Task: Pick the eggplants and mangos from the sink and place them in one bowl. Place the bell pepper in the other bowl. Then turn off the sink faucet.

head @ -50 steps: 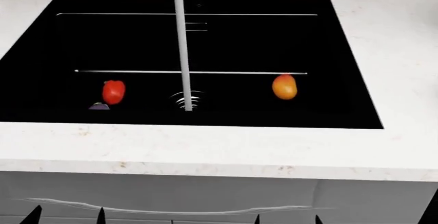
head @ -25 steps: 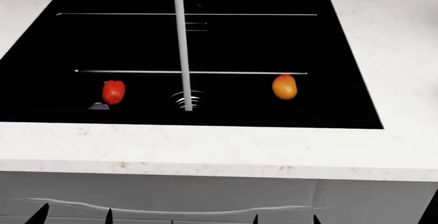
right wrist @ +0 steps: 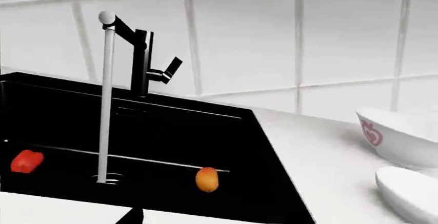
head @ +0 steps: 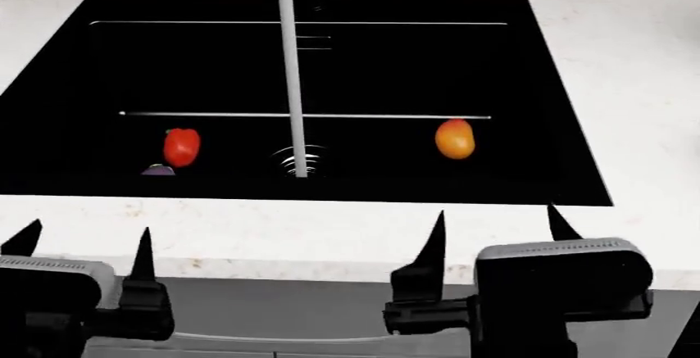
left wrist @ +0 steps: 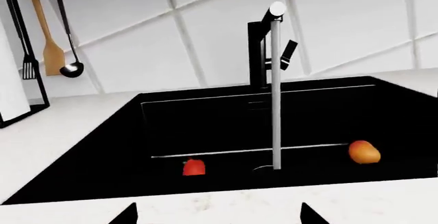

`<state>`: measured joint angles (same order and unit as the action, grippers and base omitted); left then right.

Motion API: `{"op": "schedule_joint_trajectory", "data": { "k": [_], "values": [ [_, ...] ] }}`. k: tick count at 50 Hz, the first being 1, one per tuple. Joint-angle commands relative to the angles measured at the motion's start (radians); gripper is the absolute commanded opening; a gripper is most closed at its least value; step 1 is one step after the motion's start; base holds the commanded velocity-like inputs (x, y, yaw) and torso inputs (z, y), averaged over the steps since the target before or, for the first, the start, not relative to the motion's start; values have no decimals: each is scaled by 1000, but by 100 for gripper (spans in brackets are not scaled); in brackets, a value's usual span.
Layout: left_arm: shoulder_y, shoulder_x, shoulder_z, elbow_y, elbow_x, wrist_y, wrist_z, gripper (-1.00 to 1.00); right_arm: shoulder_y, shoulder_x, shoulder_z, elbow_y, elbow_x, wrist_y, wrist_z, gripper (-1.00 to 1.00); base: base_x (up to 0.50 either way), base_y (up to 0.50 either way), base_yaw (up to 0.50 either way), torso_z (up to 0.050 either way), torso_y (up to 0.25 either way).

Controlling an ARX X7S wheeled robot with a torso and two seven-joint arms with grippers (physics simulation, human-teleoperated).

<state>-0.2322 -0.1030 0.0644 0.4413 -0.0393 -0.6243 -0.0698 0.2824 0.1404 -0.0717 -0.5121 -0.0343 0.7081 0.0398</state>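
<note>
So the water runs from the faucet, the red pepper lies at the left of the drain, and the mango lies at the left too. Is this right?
Not quite. The mango lies to the right of the drain, as the head view shows. The rest holds: water runs from the faucet, and the red pepper lies left of the drain.

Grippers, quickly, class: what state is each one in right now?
Left gripper: open, holding nothing.
Right gripper: open, holding nothing.

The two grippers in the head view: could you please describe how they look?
Both the left gripper and the right gripper have a boxy black housing with rounded corners and a thin grey edge along the top, and slim black fingers tapering to sharp points. No cables or markings show.
</note>
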Motion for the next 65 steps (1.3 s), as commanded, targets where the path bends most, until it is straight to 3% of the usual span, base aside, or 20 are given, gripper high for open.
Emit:
{"op": "schedule_joint_trajectory", "data": {
  "k": [1, 7, 11, 21, 30, 65],
  "values": [
    [-346, -54, -50, 146, -86, -508, 47, 100, 349, 96, 57, -264, 23, 577, -118, 100, 0, 0, 0, 0, 0],
    [-479, -72, -66, 76, -102, -595, 64, 100, 493, 144, 74, -245, 52, 709, -171, 100, 0, 0, 0, 0, 0],
    [-505, -88, -68, 40, -103, -599, 70, 100, 513, 147, 85, -199, 59, 694, -181, 100, 0, 0, 0, 0, 0],
    [-501, -119, -80, 9, -109, -586, 83, 100, 394, 157, 145, -253, 58, 665, -185, 100, 107, 9, 0, 0, 0],
    [-482, -127, -76, -13, -109, -564, 85, 100, 401, 166, 96, -210, 53, 648, -174, 100, 498, 52, 0, 0, 0],
    [-467, -137, -63, -14, -130, -557, 88, 100, 342, 160, 116, -247, 59, 677, -162, 100, 499, 61, 0, 0, 1]
  ]
}}
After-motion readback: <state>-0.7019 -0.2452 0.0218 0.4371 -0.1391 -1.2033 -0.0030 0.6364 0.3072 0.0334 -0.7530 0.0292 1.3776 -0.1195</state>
